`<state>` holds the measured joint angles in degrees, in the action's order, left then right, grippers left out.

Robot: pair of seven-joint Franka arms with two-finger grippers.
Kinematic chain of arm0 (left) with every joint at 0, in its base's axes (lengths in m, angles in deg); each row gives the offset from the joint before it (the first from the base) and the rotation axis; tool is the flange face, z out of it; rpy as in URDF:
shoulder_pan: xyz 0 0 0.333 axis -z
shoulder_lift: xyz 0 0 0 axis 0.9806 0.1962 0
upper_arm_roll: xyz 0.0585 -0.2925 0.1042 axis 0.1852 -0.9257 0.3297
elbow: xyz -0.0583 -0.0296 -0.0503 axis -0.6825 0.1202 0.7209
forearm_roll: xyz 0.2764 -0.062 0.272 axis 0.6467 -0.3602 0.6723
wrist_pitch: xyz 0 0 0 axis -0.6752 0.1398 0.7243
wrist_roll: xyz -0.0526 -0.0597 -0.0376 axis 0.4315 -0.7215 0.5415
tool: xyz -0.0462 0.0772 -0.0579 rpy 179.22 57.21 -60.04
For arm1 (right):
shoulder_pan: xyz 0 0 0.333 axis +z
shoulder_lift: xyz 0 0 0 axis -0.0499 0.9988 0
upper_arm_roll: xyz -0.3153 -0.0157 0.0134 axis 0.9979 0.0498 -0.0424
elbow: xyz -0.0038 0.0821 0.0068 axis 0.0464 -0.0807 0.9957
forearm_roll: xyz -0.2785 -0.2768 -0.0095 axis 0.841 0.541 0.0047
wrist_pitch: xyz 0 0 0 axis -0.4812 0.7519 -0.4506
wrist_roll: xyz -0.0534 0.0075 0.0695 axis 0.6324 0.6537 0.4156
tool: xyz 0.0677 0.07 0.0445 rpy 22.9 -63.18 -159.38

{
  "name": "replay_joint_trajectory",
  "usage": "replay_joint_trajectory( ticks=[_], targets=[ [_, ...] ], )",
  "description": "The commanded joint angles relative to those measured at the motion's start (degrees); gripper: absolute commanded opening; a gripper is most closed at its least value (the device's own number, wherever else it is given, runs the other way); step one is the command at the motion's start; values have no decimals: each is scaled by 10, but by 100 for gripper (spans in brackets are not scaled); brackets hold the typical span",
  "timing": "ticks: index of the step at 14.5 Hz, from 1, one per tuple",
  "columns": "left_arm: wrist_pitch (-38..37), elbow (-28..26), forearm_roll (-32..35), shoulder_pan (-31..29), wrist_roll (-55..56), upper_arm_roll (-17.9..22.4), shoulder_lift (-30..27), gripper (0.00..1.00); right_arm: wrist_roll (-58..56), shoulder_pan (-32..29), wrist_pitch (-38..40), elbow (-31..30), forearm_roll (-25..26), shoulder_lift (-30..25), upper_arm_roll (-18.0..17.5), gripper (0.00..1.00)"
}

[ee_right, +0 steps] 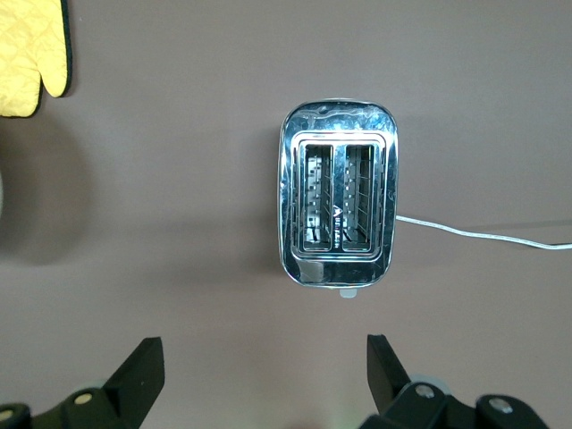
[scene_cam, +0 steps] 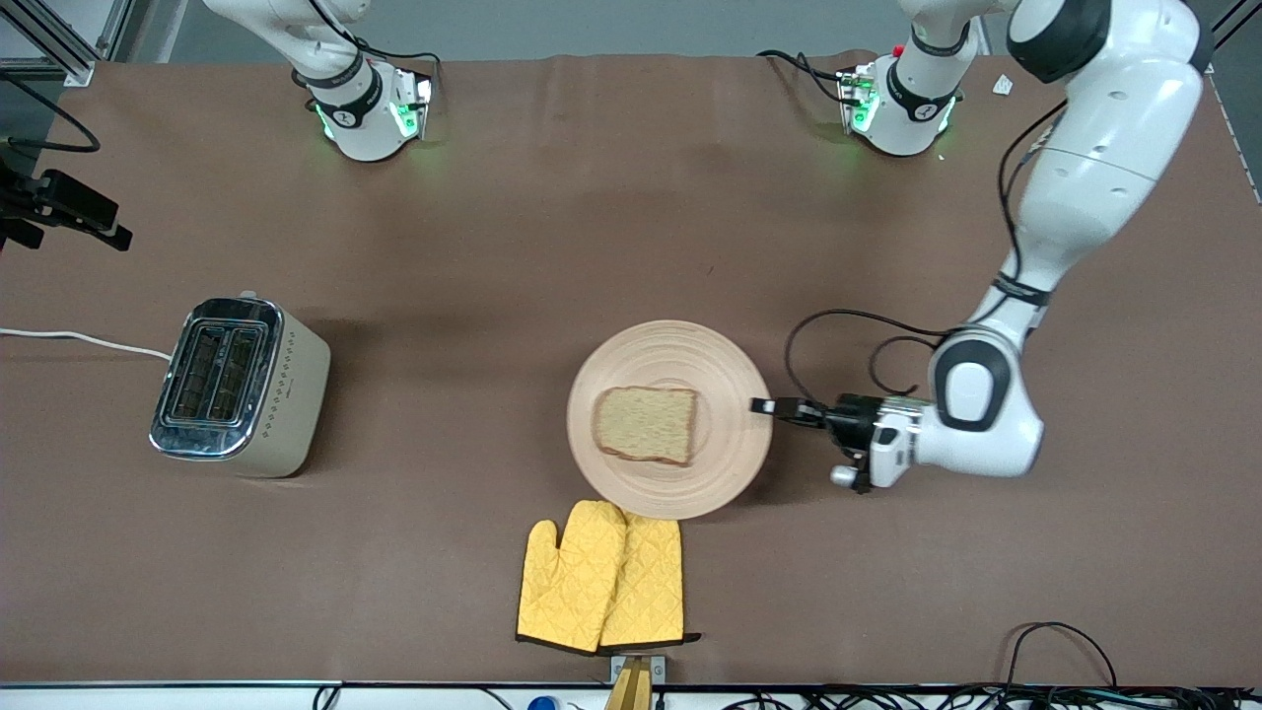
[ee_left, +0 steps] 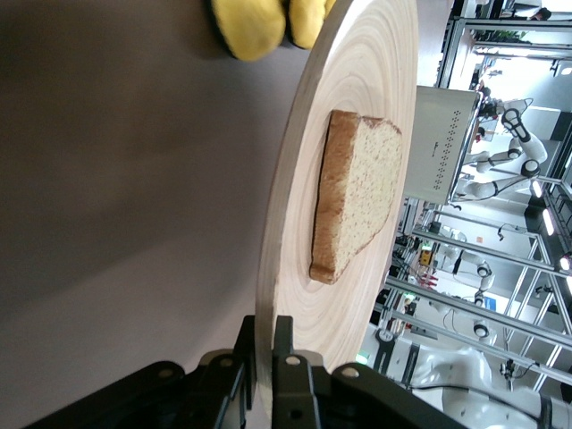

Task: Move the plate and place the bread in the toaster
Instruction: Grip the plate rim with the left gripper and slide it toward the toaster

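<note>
Wooden plate [scene_cam: 735, 394] rim sits clamped in my left gripper [ee_left: 264, 357], bread [ee_left: 353, 192] on it; only the right gripper [ee_right: 259, 366], fingers apart, looks down into the toaster [ee_right: 338, 204] slots.

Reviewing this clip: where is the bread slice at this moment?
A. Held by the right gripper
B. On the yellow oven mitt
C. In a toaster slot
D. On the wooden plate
D: the bread lies flat on the plate, while both slots of the toaster show empty from above.
</note>
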<state>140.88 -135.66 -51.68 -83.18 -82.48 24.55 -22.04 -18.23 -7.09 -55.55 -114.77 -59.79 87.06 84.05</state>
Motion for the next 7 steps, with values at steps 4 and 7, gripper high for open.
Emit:
replay_joint_trajectory(
  ticks=[4,7],
  targets=[
    [113,-7,-112,111,-10,-3,4,0,-4,-6,-4,-3,-7,-3,-3,100],
    [151,-10,-118,142,-13,-2,18,0,-4,-6,-4,-3,-7,-2,-4,100]
  ],
)
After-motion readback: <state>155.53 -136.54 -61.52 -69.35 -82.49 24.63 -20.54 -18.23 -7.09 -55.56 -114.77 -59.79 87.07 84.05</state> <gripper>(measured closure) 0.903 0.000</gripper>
